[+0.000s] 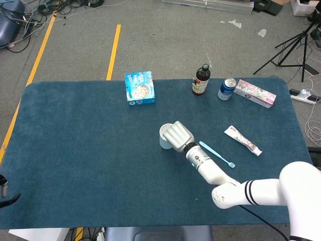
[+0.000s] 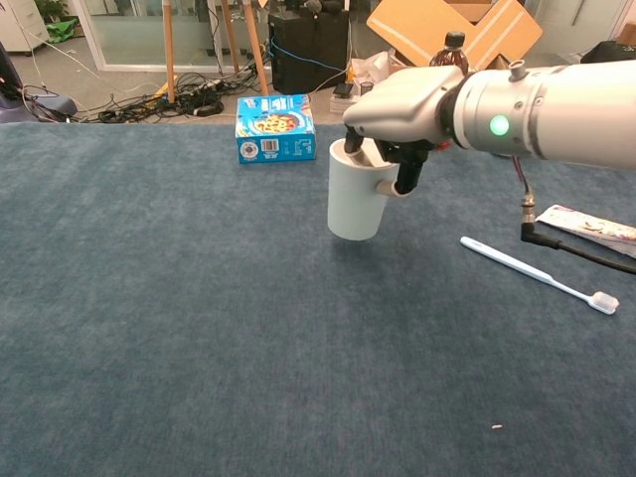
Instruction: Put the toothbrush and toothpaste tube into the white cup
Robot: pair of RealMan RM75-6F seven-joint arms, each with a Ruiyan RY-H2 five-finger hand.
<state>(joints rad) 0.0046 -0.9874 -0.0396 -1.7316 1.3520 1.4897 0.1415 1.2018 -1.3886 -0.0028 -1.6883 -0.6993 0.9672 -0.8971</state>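
The dark blue felt-covered table (image 1: 75,150) carries everything. My right hand (image 1: 179,136) grasps the plain white cylindrical cup (image 2: 356,199) at its rim, fingers hooked inside the mouth and thumb on the outer wall; in the chest view the cup hangs tilted with its base just clear of the cloth. My left hand is partly visible at the left edge of the head view.

Along the far edge stand a blue printed carton (image 1: 140,88), a dark glass bottle with a black cap (image 1: 200,80), a blue drinks can (image 1: 226,89) and a long patterned box (image 1: 255,93).

The white printed toothpaste tube (image 1: 242,140) lies flat to the right of the cup, well apart from it. I judge it soft and light, liable to dent; the stiffer cap end or the crimped tail looks the safer hold.

The pale blue plastic toothbrush (image 1: 216,153) lies flat between my forearm and the tube, close beside the wrist. I judge it light, rigid and slippery, low against the cloth; a pinch at mid-handle seems best. Neither item is in the cup yet.
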